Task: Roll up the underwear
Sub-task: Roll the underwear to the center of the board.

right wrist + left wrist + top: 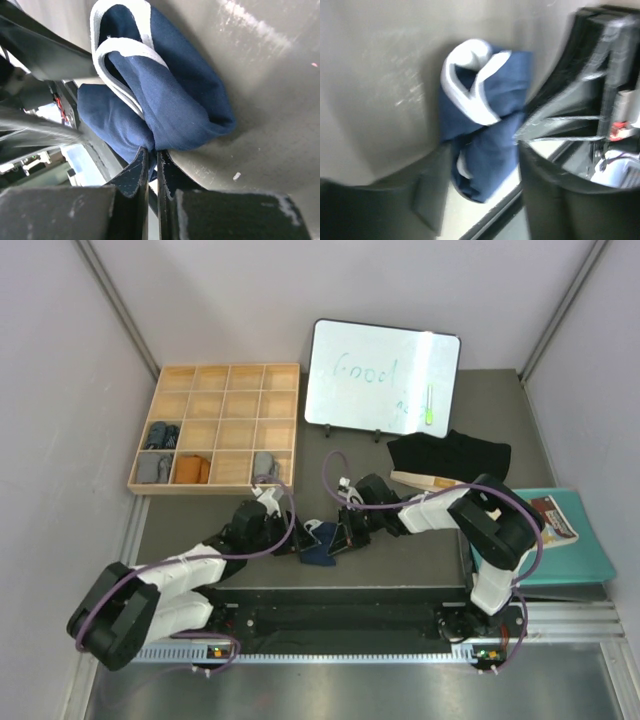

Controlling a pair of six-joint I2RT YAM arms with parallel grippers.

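From the top view, the navy briefs (pixel 320 548) lie bunched on the table (pixel 420 550), toward its 6 o'clock edge and just ahead of the arm bases. My left tool (pixel 296 540) sits at their 9 o'clock and my right tool (pixel 340 538) at their 3 o'clock, so the bundle is between the two.

On the right wrist view, the right tool (pixel 154 160) is closed almost completely. Its two fingers pinch a fold at the lower edge of the navy briefs (pixel 170 100), whose white trim loops at 11 o'clock.

On the left wrist view, which is blurred, the left tool (pixel 485 200) stands well apart. The navy briefs (pixel 485 125) hang in the gap and beyond the tips, and I can't tell whether either finger presses the cloth.

The black briefs (pixel 450 453) lie flat at 2 o'clock from the navy pair, beige waistband toward me. A wooden tray (pixel 215 375) holding a few rolled cloths (pixel 162 435) sits at 10 o'clock. A whiteboard (pixel 382 377) stands at 12 o'clock.
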